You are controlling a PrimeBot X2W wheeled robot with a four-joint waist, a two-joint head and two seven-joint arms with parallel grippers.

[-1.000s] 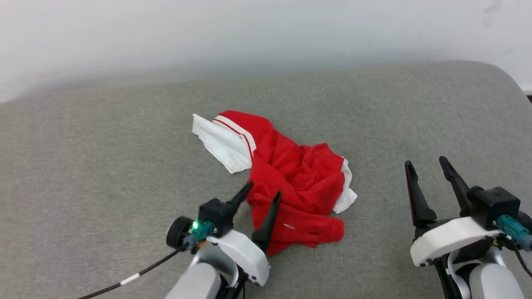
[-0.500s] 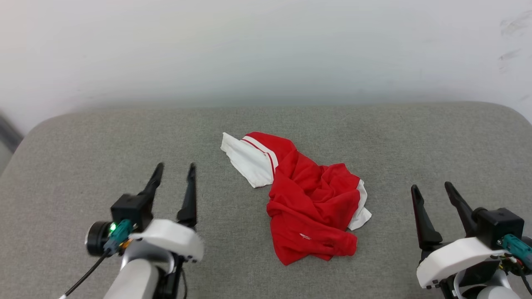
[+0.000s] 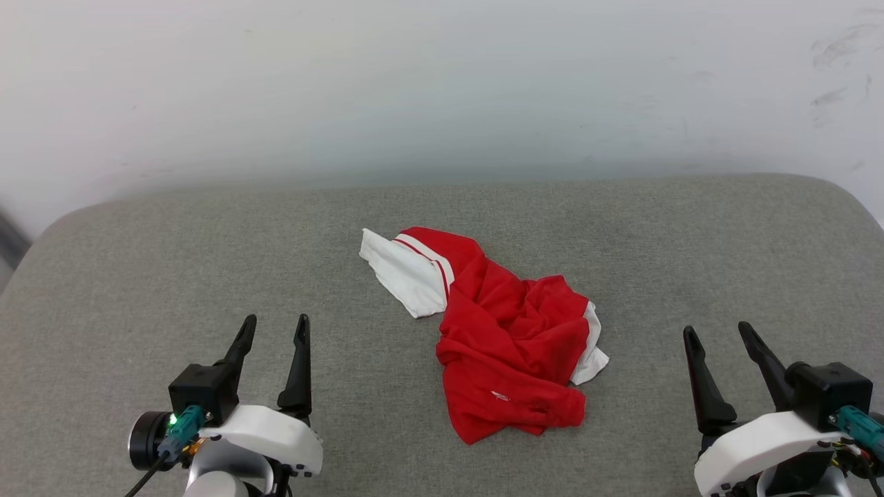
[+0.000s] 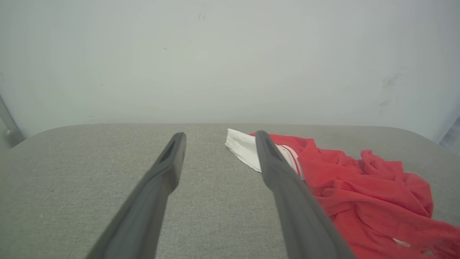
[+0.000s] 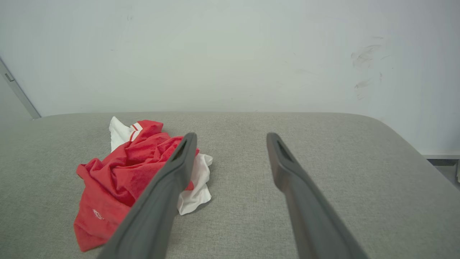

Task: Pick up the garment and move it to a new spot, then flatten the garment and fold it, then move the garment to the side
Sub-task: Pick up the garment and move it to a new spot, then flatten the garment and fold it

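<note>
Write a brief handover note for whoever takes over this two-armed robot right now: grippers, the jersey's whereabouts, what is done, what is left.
Left gripper: open, empty, touching nothing.
Right gripper: open, empty, touching nothing.
Red sports jersey with white sleeves: crumpled heap between them on the grey fabric cushion.
Done: no flattening or fold shows.
Left: spread flat, fold, move aside.

1. Left gripper (image 3: 276, 321): two long, dark, tapering fingers (image 3: 298, 366) on a white shell (image 3: 266, 429).
2. Beside it: black block (image 3: 200, 392), teal connector (image 3: 177, 429), green light (image 3: 173, 418), black cable (image 3: 145, 476).
3. Right gripper (image 3: 717, 330): built alike, same colours.
</note>
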